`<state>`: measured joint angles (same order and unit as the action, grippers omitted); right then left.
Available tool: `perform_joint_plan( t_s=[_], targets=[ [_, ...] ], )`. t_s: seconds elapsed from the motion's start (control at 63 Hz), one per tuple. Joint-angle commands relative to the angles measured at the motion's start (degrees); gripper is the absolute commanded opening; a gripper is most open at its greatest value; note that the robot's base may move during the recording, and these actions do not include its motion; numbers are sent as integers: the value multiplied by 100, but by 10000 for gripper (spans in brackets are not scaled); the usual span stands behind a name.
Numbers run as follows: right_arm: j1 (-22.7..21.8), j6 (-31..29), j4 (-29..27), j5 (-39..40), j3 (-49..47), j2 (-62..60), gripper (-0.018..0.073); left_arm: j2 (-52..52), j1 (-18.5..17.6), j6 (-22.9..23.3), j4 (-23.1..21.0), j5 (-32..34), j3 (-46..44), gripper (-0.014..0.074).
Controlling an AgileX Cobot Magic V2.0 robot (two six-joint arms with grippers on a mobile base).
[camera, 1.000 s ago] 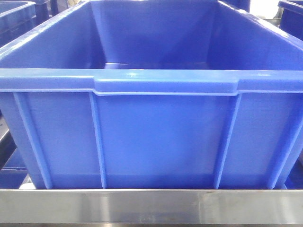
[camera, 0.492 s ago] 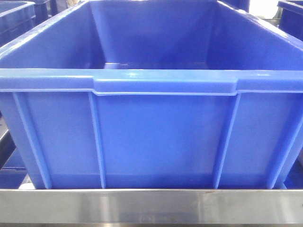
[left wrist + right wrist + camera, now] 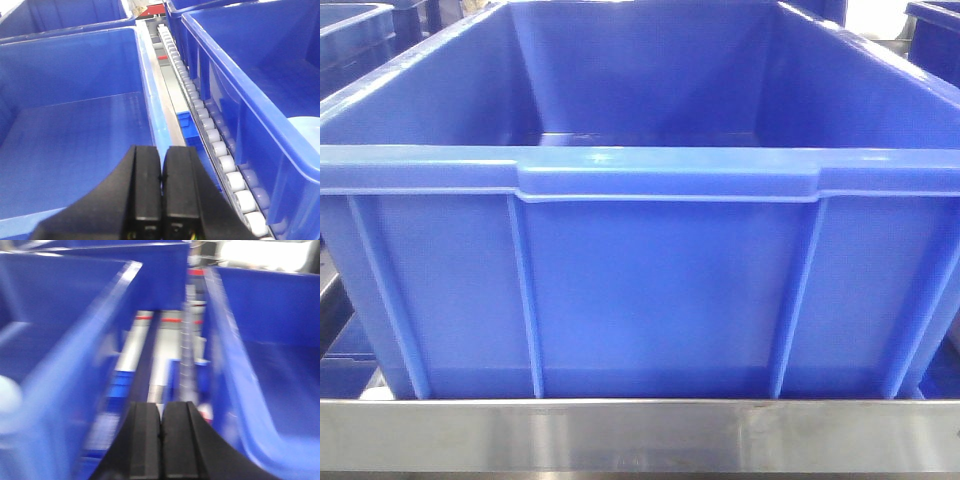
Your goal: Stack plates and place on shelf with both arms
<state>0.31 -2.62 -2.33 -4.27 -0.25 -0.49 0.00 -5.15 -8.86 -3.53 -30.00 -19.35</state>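
A pale white plate (image 3: 306,131) shows partly at the right edge of the left wrist view, lying inside a blue crate (image 3: 240,75). In the blurred right wrist view a pale round shape (image 3: 7,396), probably a plate, lies in the crate (image 3: 60,340) on the left. My left gripper (image 3: 161,152) is shut with nothing in it, above the rim between two crates. Empty as well, my right gripper (image 3: 161,409) is shut over the gap between two crates. The shelf's steel front band (image 3: 640,435) runs along the bottom of the front view, where no gripper shows.
A big blue ribbed crate (image 3: 640,280) fills the front view, its near wall hiding most of its floor. A track of white rollers (image 3: 215,140) runs between crates. Another blue crate (image 3: 70,125) sits at the left, and one (image 3: 270,355) at the right.
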Motion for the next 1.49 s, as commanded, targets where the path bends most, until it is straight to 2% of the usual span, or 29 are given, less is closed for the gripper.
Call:
perform_joint_plan(
  t_s=[0.0, 0.286, 1.366, 1.429, 1.477],
  targets=[
    [-200, -83, -92, 827, 114, -142, 58, 106, 1, 39, -24, 508, -136, 84],
    [-338, -161, -269, 633, 97, -135, 58, 106, 1, 39, -24, 508, -136, 84],
    [-339, -161, -269, 622, 97, -135, 58, 106, 11, 39, -24, 508, -136, 84],
    [-339, -161, -269, 622, 97, -135, 58, 106, 48, 39, -24, 666, -56, 84],
    [-339, -161, -269, 622, 97, -135, 58, 106, 133, 39, -40, 1034, 39, 84]
  ],
)
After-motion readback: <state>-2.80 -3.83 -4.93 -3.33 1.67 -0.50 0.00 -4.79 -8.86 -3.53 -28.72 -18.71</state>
